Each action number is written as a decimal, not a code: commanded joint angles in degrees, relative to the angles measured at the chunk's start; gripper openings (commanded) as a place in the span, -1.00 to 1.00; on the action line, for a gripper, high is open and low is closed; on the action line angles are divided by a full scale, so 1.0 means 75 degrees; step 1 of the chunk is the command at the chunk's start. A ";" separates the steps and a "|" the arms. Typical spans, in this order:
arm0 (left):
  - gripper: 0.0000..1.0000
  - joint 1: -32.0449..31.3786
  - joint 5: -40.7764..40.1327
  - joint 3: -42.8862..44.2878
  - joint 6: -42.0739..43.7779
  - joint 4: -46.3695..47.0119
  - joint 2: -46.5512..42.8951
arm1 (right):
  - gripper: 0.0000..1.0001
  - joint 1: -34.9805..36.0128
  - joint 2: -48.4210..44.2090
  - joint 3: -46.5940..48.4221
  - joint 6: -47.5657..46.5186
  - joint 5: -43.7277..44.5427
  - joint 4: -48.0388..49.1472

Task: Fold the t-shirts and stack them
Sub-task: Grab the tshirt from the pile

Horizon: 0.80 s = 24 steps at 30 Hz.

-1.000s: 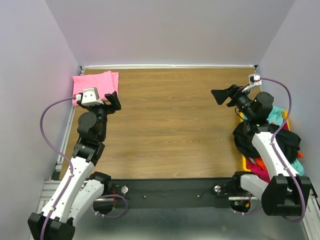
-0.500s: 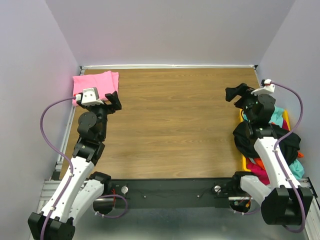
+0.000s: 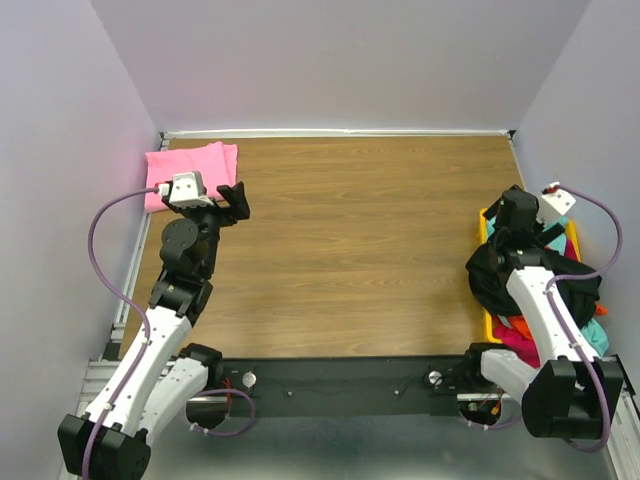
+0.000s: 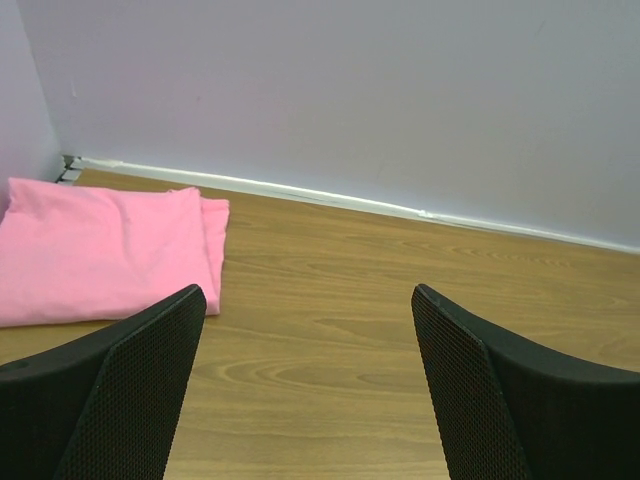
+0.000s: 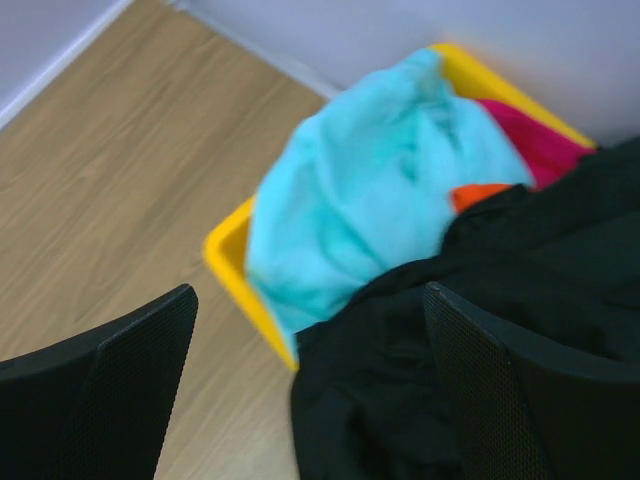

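Note:
A folded pink t-shirt (image 3: 190,163) (image 4: 100,250) lies in the far left corner of the table. My left gripper (image 3: 231,199) (image 4: 307,292) hovers just to its right, open and empty, with bare wood between the fingers. More t-shirts are heaped in the yellow bin (image 3: 487,322) (image 5: 232,262) at the right edge. A black one (image 3: 488,277) (image 5: 480,350) spills over the rim, beside a teal one (image 5: 370,180), an orange one (image 5: 480,192) and a magenta one (image 5: 535,140). My right gripper (image 3: 514,208) (image 5: 310,290) hangs open above the black and teal cloth, holding nothing.
Walls close the table (image 3: 350,250) at the back and on both sides. A white strip (image 4: 330,200) runs along the foot of the back wall. The bin's left rim stands above the wood at the right edge.
My right arm has swung right, from over the table to above the bin. The left gripper has shifted slightly right, away from the pink shirt. Both stayed open.

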 commanded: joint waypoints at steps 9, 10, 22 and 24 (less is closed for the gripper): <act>0.84 -0.0037 0.0684 -0.0048 -0.0358 0.0440 0.0002 | 1.00 -0.1916 0.0292 -0.0361 0.0865 0.1566 -0.1387; 0.83 -0.0037 0.0742 -0.0048 -0.0393 0.0475 0.0002 | 1.00 -0.1962 0.0316 -0.0454 0.0923 0.1600 -0.1422; 0.83 -0.0037 0.1235 -0.0130 -0.0581 0.0687 -0.0044 | 0.76 -0.2525 0.0539 -0.0983 0.1662 0.1109 -0.1599; 0.83 -0.0037 0.1142 -0.0142 -0.0569 0.0640 -0.0126 | 0.16 -0.2525 0.0434 -0.1018 0.1674 0.1062 -0.1598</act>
